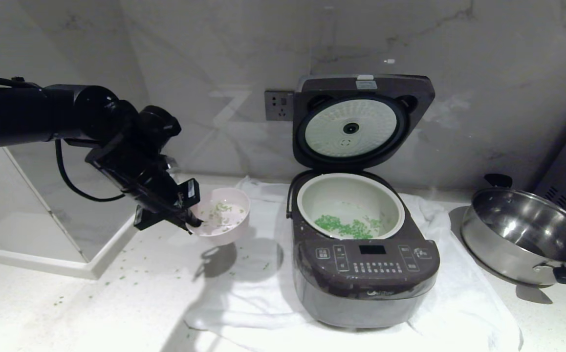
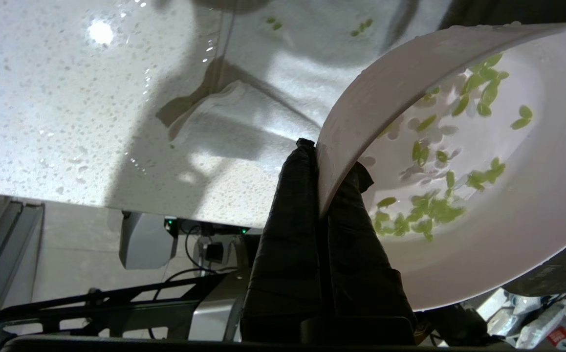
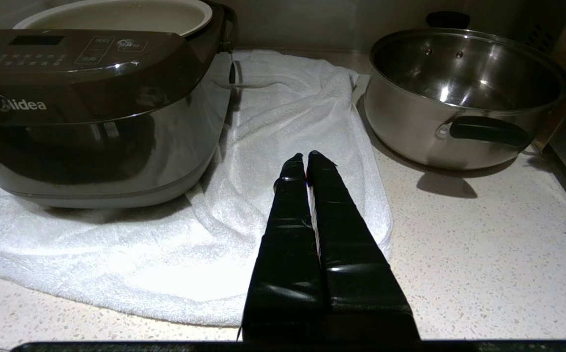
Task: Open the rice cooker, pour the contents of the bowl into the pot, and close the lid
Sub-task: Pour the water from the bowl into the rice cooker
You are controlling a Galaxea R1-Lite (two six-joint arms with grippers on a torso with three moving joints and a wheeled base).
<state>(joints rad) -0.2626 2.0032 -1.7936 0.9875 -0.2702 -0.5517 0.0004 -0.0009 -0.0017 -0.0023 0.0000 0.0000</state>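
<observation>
The left gripper (image 1: 192,222) pinches the rim of the bowl (image 1: 223,215), one finger inside, one outside, holding it above the worktop's left part, beside the rice cooker (image 1: 363,274). The bowl looks light, stiff and wet, so probably slippery; the thin rim seems the only sensible hold. Green contents (image 2: 429,210) cling inside; more lie in the pot (image 1: 350,205). The lid (image 1: 361,120) stands open. The right gripper (image 3: 306,157) rests clenched, empty, over the white towel (image 3: 283,122). "Midea" reads on the cooker's front
</observation>
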